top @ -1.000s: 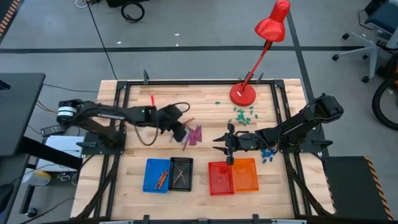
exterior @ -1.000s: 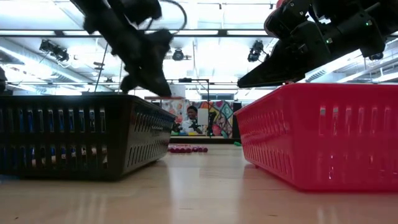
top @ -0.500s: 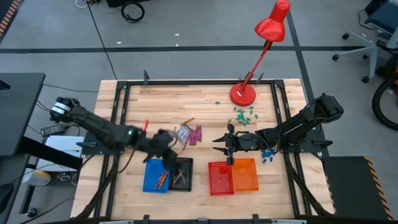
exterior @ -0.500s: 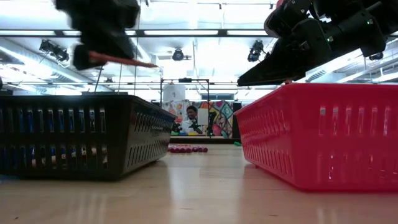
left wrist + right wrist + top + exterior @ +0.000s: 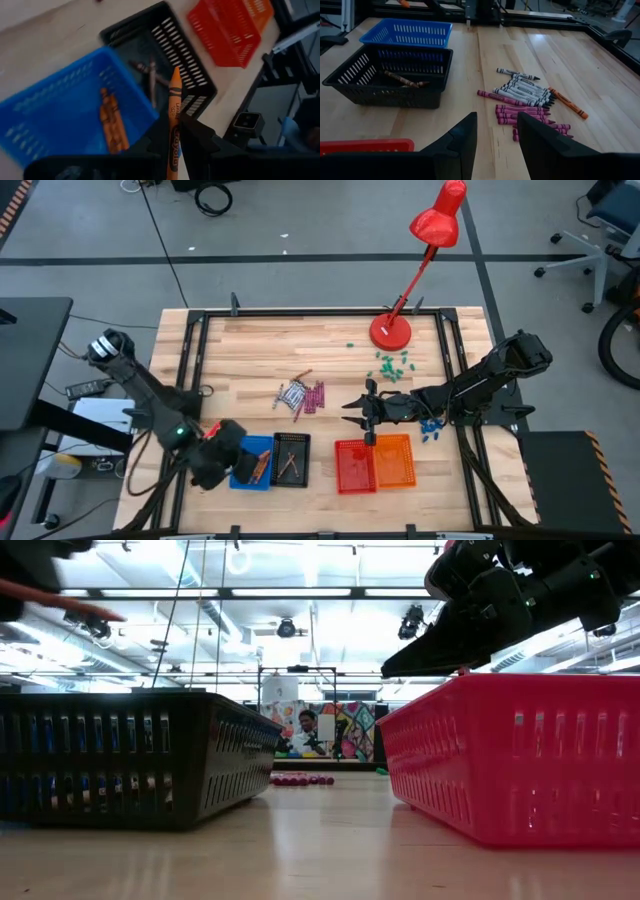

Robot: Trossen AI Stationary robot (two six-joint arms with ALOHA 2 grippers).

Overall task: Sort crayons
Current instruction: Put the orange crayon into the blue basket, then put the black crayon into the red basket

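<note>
Orange crayon (image 5: 173,125) pinched nearly level in left tool (image 5: 176,131) (over blue basket (image 5: 60,117)), right tool (image 5: 495,131) parted, empty

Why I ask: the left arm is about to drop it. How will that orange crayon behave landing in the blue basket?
The orange crayon looks like a stiff, thin, round stick, so it will likely roll until the blue basket wall or the crayons already inside stop it. Pinched in the left gripper, it seems light; its tapered tip could chip.
</note>
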